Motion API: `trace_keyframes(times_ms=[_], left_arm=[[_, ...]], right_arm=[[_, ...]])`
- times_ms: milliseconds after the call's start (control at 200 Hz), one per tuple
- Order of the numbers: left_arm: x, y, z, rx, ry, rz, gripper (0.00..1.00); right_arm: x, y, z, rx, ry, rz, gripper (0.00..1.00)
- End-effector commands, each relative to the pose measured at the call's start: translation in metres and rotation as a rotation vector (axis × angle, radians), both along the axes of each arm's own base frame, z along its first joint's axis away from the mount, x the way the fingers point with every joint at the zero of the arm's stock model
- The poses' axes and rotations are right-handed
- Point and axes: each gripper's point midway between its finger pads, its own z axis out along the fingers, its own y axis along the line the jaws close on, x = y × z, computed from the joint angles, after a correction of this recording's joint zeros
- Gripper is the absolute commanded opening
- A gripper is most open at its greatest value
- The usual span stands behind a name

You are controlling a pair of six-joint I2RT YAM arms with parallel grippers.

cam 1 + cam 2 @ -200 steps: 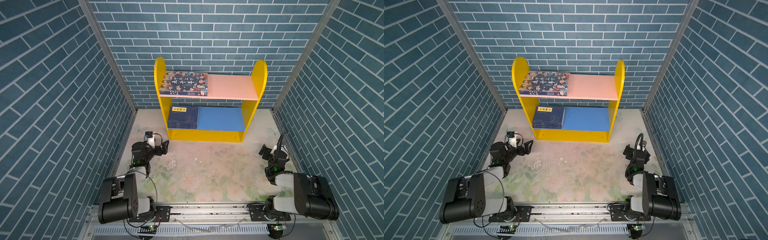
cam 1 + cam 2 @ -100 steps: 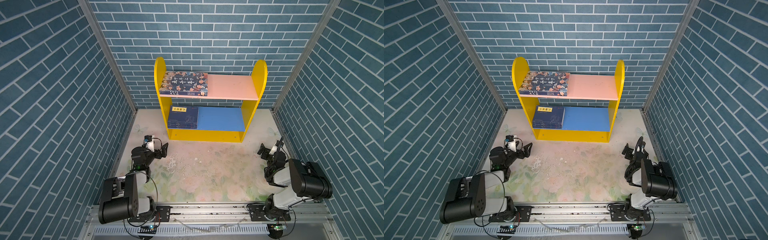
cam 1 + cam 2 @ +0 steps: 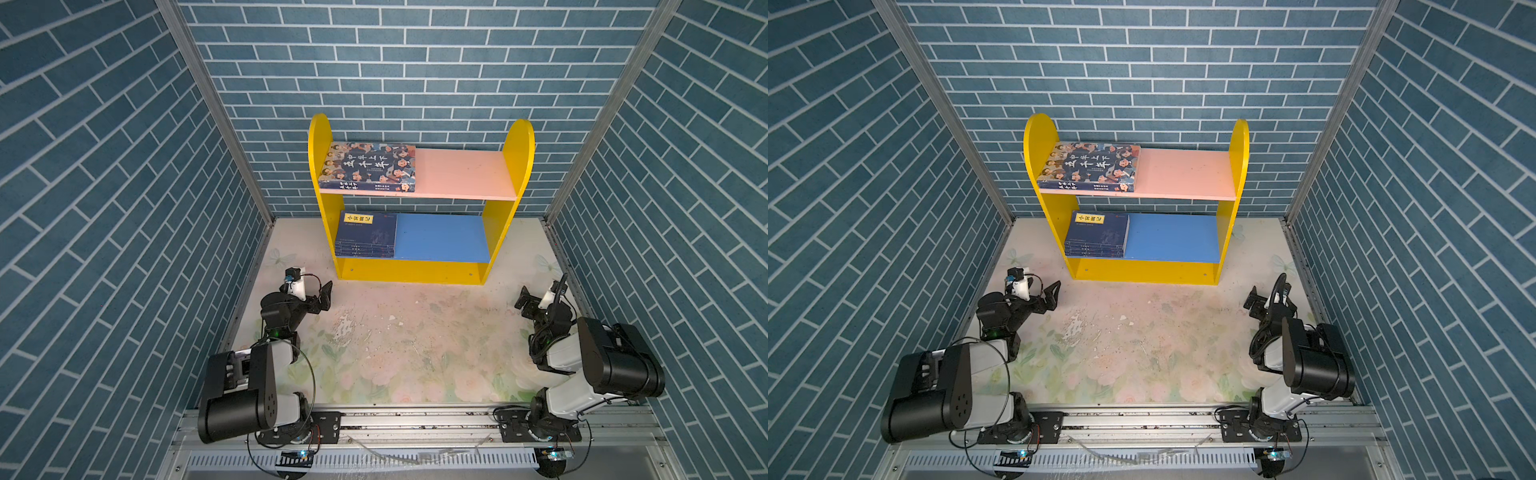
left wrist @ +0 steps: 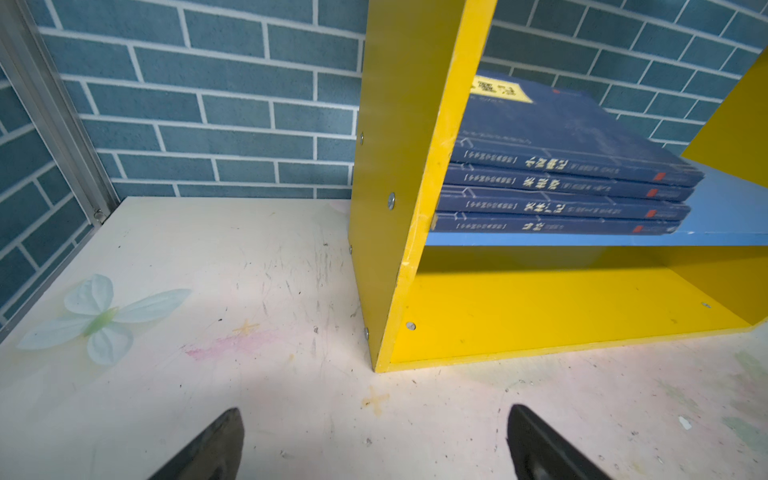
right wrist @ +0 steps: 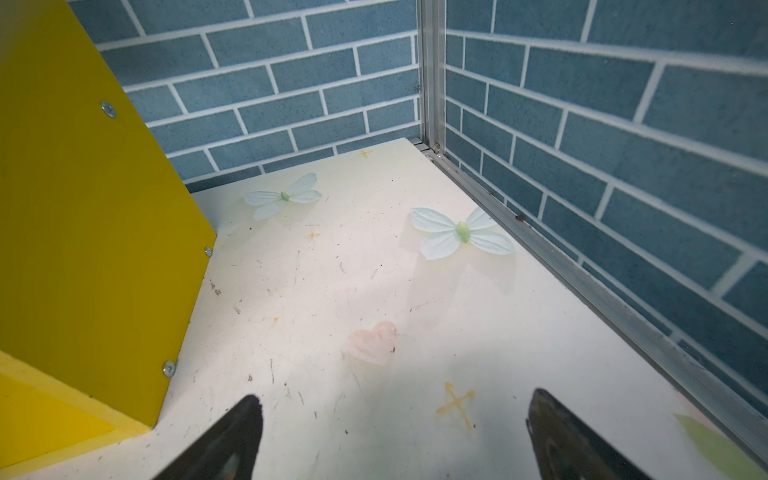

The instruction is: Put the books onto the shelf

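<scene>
**Books lie on the shelf, both claws spread wide**

The pale tabletop with a faded flower print (image 3: 395,353) fills the floor between the blue brick-pattern walls. At its far edge, against the back wall, stands the small wooden shelf with yellow round-topped sides, a pink upper board and a blue lower board (image 3: 411,272).

On the pink board, pushed to the left end and touching the left yellow side, the thick large book with cartoon faces on its cover (image 3: 370,166) lies flat. On the blue board below it, also at the left end, lies the stack of four thin navy books with a yellow title label on top (image 3: 365,235). The left wrist view shows their four spines facing the front.

The left gripper (image 3: 322,297) hovers low above the tabletop, just in front of the shelf's left corner. Its jaws are spread apart and hold nothing. The right gripper (image 3: 524,302) is near the right wall, in front of the shelf's right side, also spread apart and holding nothing.
</scene>
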Motion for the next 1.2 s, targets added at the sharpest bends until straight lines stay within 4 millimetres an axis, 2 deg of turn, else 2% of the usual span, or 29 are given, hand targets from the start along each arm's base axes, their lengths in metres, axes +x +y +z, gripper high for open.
trace_keyframes(times_ms=[0, 85, 170, 305, 500, 615, 725, 865, 1195], left_arm=[[0.001, 0.009, 0.005, 0.010, -0.063, 0.037, 1.00], [0.005, 0.015, -0.007, 0.009, -0.036, 0.072, 1.00], [0.006, 0.017, -0.006, 0.004, -0.042, 0.081, 1.00], [-0.007, 0.001, -0.015, 0.088, -0.103, 0.086, 1.00], [0.000, 0.006, -0.018, 0.089, -0.082, 0.122, 1.00], [0.010, 0.010, -0.021, 0.086, -0.030, 0.133, 1.00], [0.016, 0.012, -0.025, 0.098, 0.016, 0.155, 1.00], [0.020, 0.010, -0.027, 0.104, 0.037, 0.143, 1.00], [0.025, 0.003, -0.029, 0.124, 0.061, 0.111, 1.00]], right_arm=[[0.005, -0.001, 0.013, -0.023, -0.044, 0.010, 0.99], [0.005, -0.001, 0.014, -0.025, -0.045, 0.009, 0.99], [0.005, -0.001, 0.013, -0.025, -0.042, 0.006, 0.99], [0.005, -0.001, 0.014, -0.025, -0.044, 0.008, 0.99], [0.011, 0.003, 0.012, -0.025, -0.019, 0.037, 0.99], [0.022, 0.012, 0.008, -0.024, 0.034, 0.098, 0.99], [0.038, 0.032, 0.001, -0.032, 0.120, 0.218, 0.99], [0.038, 0.057, 0.002, -0.060, 0.117, 0.363, 0.99], [0.038, 0.057, 0.002, -0.058, 0.118, 0.362, 0.99]])
